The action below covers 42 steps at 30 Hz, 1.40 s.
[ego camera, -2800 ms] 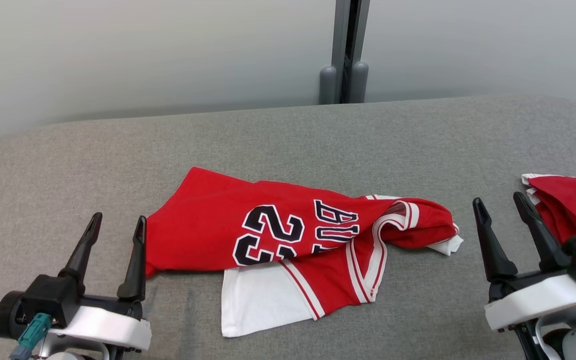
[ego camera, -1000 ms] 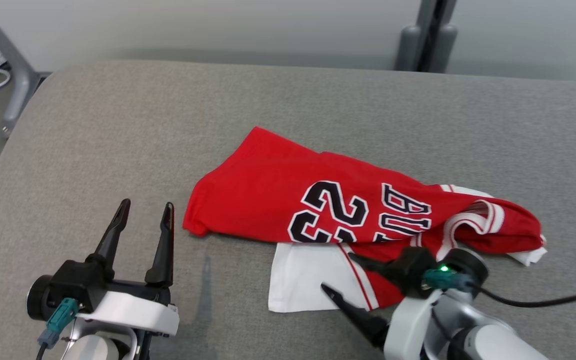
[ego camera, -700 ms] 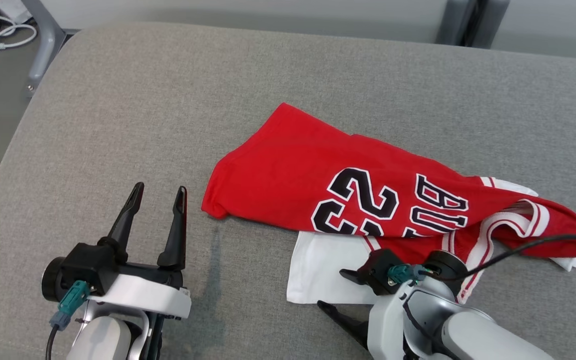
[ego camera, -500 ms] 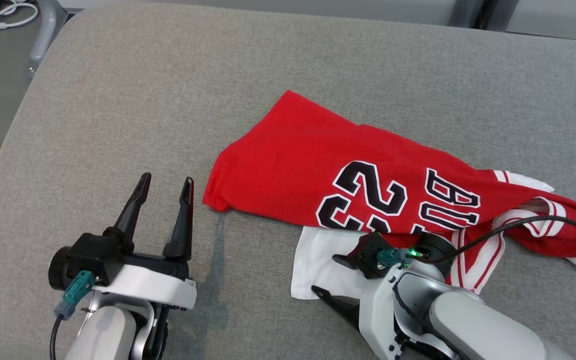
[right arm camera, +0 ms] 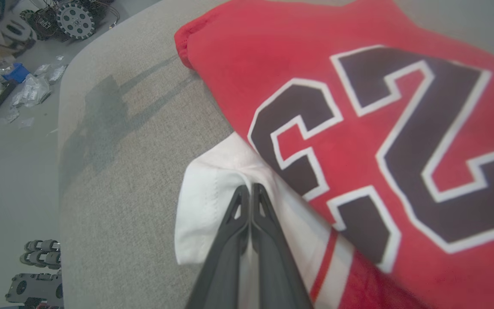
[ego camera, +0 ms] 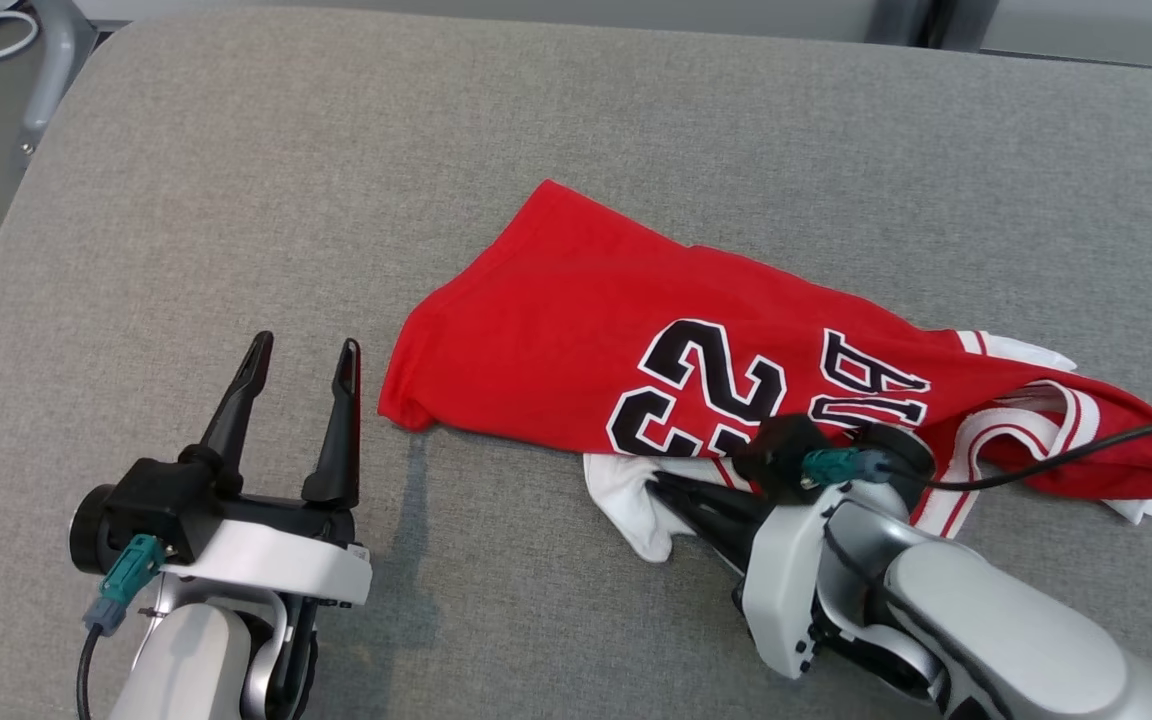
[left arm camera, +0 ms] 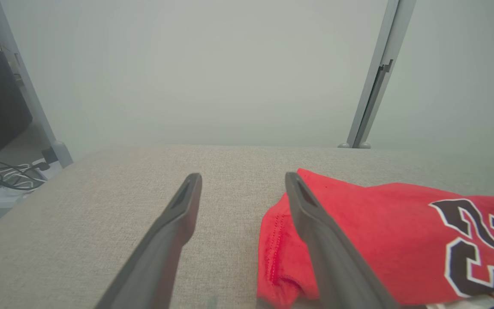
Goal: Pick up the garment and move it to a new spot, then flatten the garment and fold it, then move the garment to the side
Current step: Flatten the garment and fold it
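Grey woven cloth covers the bench (ego camera: 186, 200) in front of you.

At the lower left of the head view, your left fingers (ego camera: 341, 400) stand wide apart with nothing between them. They sit over bare bench, tips pointing away from you. In the left wrist view the same fingers (left arm camera: 178, 214) frame a strip of bare grey cloth.

Just to the right of those fingers lies the jersey (ego camera: 556, 340), rumpled but mostly flat on the bench. It is red, with a black number 23 outlined in white and black letters further right. Its nearest red hem (left arm camera: 272, 240) is just beside the right-hand finger of the left pair. The hem and finger do not touch.

A white layer (ego camera: 626, 500) of the jersey pokes out from under the red, on the side nearest you. Your right fingers (ego camera: 658, 487) are pressed together on this white layer, just below the digits. In the right wrist view the right fingers (right arm camera: 247, 193) meet tip to tip, with white cloth (right arm camera: 204, 201) puckered around them.

Behind the right fingers, a black cable (ego camera: 1066, 455) runs rightward over the red and white striped trim.
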### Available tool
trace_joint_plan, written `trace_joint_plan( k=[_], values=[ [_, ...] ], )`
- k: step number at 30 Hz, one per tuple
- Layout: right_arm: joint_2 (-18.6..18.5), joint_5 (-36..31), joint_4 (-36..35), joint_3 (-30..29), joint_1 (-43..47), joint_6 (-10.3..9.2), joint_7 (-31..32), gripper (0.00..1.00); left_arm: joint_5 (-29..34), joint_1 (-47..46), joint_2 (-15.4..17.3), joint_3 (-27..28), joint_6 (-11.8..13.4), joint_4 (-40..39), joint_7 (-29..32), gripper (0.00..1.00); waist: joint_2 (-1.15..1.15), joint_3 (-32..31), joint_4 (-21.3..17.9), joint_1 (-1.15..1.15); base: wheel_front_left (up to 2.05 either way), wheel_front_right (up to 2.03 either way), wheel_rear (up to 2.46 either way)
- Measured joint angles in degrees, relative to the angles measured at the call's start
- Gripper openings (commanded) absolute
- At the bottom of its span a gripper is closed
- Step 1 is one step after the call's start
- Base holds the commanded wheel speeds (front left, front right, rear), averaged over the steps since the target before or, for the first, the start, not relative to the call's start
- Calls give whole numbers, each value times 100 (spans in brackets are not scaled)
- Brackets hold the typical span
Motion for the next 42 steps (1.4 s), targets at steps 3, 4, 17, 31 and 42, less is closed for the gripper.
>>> trace_joint_plan(
  k=[3, 4, 17, 31, 42],
  values=[
    [-152, 119, -457, -318, 35, -1, -135, 0, 56, 23, 13, 98, -12, 1, 0, 100, 0, -72, -96, 0, 0, 0, 0],
    [-198, 137, -599, -430, 77, -1, -151, 0, 63, 36, 23, 129, -22, 3, -1, 100, 0, -99, -134, 0, 0, 0, 0],
    [-412, 1708, -2992, -2418, 826, -1, -413, 0, 154, 217, 209, 367, 5, -55, -2, 100, 0, -492, -675, 0, 0, 0, 0],
    [-689, 1630, -2443, -3802, 1407, -2, -689, 0, 151, 288, 256, 300, 56, -170, 33, 100, 0, -543, -963, 0, 0, 0, 0],
    [-750, 1370, -489, -3086, 1786, -1, -1303, 0, 127, 265, 307, 212, 56, -157, 65, 100, 0, -467, -1081, 0, 0, 0, 0]
  ],
)
